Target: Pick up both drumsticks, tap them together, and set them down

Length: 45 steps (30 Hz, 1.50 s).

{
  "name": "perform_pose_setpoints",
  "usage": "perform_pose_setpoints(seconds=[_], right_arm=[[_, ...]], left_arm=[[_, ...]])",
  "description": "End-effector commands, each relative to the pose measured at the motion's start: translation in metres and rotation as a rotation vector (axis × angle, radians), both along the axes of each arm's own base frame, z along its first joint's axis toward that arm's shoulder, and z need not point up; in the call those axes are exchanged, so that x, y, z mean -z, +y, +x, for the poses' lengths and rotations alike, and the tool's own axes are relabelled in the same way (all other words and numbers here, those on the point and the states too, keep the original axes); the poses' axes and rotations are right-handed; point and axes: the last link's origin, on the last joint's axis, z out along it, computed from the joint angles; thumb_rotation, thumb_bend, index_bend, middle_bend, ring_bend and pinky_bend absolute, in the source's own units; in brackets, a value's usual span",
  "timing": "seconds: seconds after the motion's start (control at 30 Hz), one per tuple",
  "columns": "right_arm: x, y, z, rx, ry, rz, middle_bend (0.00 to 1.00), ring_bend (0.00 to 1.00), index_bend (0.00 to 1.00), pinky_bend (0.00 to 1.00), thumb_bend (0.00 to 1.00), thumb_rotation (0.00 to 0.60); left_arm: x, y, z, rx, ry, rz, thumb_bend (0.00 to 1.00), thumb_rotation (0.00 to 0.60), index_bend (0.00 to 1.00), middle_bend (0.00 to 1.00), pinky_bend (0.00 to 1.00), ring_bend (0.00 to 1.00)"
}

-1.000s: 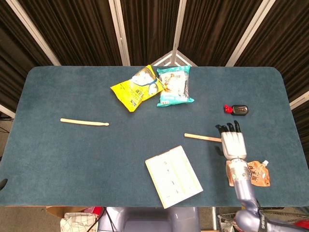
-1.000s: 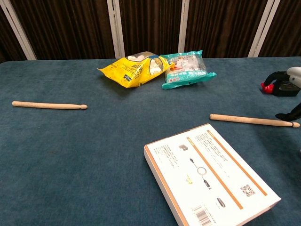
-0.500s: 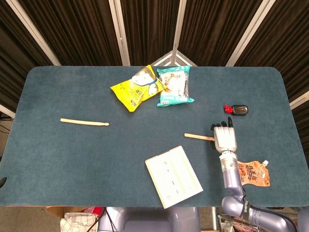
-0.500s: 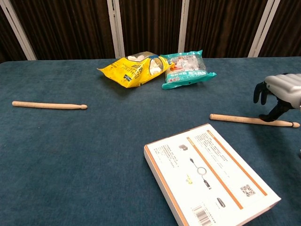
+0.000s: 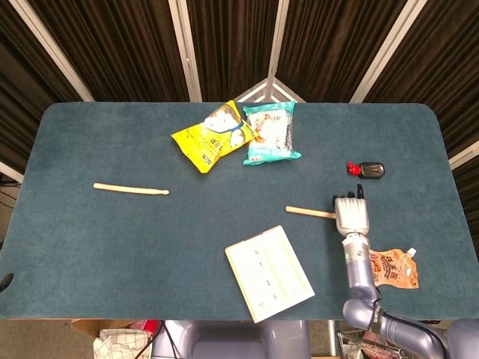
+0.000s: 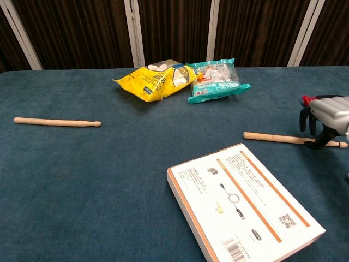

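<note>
The right robot hand (image 6: pixel 326 117) is seen arched over the tip end of the right drumstick (image 6: pixel 275 138), fingers curled down around it; whether it is actually gripped cannot be told. That stick lies on the blue tabletop (image 5: pixel 112 239) beside a white box (image 5: pixel 269 273). The left drumstick (image 5: pixel 130 188) lies far left, well apart. Only a black fingertip of the left robot hand is shown, at the left edge.

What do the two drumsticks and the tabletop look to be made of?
Left drumstick and right drumstick: likely bare or lightly finished wood, judging by the pale tan, matte look with no strong glare. Table: the surface seems covered in felt or short-pile fabric, being uniform dark teal, non-reflective, with faint nap mottling in the chest view.
</note>
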Motion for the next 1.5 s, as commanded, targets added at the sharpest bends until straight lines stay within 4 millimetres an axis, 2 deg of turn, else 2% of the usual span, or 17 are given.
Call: perform_pose_setpoints(seconds=[0.03, 0.37, 1.33, 1.5], right_arm=[[0.002, 0.001, -0.002, 0.000, -0.002, 0.006, 0.50, 0.27, 0.46, 0.00, 0.36, 0.600], [0.002, 0.002, -0.007, -0.001, 0.002, 0.003, 0.52, 0.28, 0.52, 0.00, 0.36, 0.600], [0.015, 0.001, 0.002, -0.049, 0.036, 0.040, 0.56, 0.30, 0.57, 0.00, 0.40, 0.600], [0.014, 0.002, 0.004, -0.072, 0.040, 0.044, 0.58, 0.31, 0.61, 0.00, 0.43, 0.600]], left_arm=[[0.002, 0.000, 0.001, -0.001, 0.002, -0.004, 0.27, 0.600, 0.03, 0.00, 0.00, 0.00], [0.004, 0.002, 0.001, -0.006, 0.009, -0.011, 0.27, 0.600, 0.03, 0.00, 0.00, 0.00], [0.005, 0.004, 0.000, -0.017, 0.013, -0.016, 0.27, 0.600, 0.03, 0.00, 0.00, 0.00], [0.006, 0.004, 0.000, -0.018, 0.014, -0.015, 0.27, 0.600, 0.03, 0.00, 0.00, 0.00]])
